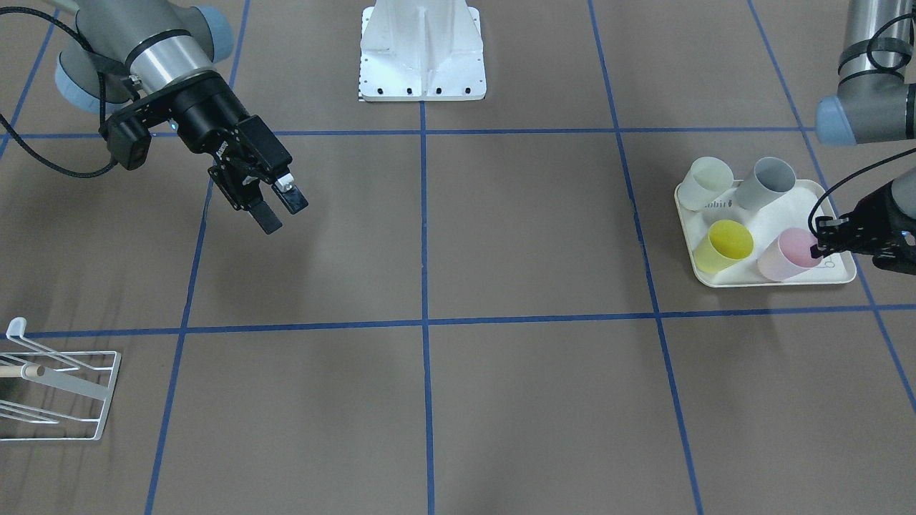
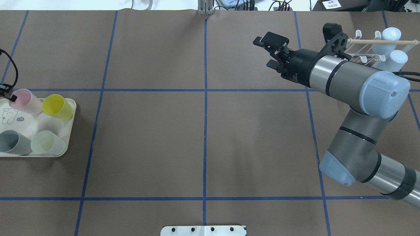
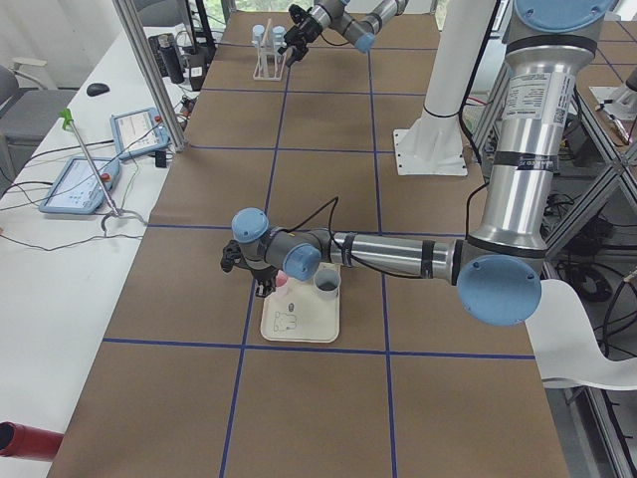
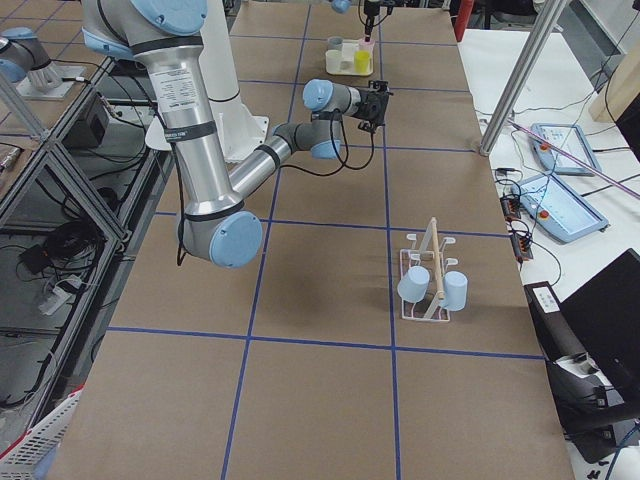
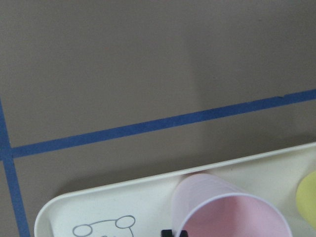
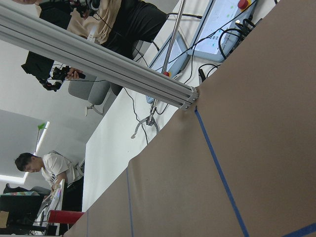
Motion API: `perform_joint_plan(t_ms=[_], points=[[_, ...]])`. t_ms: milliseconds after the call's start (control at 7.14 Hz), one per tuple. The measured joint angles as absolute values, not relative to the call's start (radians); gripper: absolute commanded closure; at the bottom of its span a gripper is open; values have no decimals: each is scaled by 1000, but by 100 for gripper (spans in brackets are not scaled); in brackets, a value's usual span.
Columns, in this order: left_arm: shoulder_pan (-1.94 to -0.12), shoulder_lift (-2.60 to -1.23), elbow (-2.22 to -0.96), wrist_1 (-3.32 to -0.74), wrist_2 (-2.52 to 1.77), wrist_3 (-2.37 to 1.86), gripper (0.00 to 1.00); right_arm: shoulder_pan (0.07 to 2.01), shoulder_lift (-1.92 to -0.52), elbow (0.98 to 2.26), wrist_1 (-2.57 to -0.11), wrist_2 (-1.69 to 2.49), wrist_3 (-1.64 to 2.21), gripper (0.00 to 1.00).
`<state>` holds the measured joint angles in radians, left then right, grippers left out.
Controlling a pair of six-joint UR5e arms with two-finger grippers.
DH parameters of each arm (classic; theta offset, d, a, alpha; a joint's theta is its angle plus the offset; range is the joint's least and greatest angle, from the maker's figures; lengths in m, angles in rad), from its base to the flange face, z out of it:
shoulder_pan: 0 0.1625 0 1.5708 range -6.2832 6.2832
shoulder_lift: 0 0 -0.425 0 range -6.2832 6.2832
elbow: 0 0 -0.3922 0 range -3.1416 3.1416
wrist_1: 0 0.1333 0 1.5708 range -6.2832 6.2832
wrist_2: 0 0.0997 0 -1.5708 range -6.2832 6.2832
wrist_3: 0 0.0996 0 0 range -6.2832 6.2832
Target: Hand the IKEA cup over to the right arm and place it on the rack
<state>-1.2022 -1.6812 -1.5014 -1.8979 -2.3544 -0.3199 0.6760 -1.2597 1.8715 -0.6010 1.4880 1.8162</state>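
Note:
Four cups stand upright on a cream rabbit-print tray point(image 1: 844, 275): pink point(image 1: 787, 257), yellow point(image 1: 723, 247), grey point(image 1: 766, 182) and pale cream point(image 1: 705, 184). My left gripper point(image 1: 820, 240) is at the pink cup's rim point(image 5: 229, 217). One black fingertip touches the rim, but the jaws are mostly out of frame. My right gripper point(image 1: 284, 212) hangs open and empty above the table, far from the tray. In the overhead view this gripper point(image 2: 267, 52) is just left of the white wire rack point(image 2: 367, 52), which holds two light-blue cups.
The rack also shows at the front-facing view's lower left edge point(image 1: 64, 390). The white robot base point(image 1: 422, 50) stands at the middle of the robot's side. Blue tape lines cross the brown table. Operators and screens are beyond the far edge.

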Motion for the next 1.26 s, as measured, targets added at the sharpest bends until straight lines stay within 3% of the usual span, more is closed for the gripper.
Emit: perform_joint_plan(t_ms=[701, 1261], points=[[-1385, -1775, -1684, -1607, -2359, -407, 100, 675, -1258, 1875, -600, 1488, 1816, 0], [-1263, -1952, -1694, -1698, -2254, -949, 100, 676, -1257, 1877, -600, 1489, 1817, 0]])
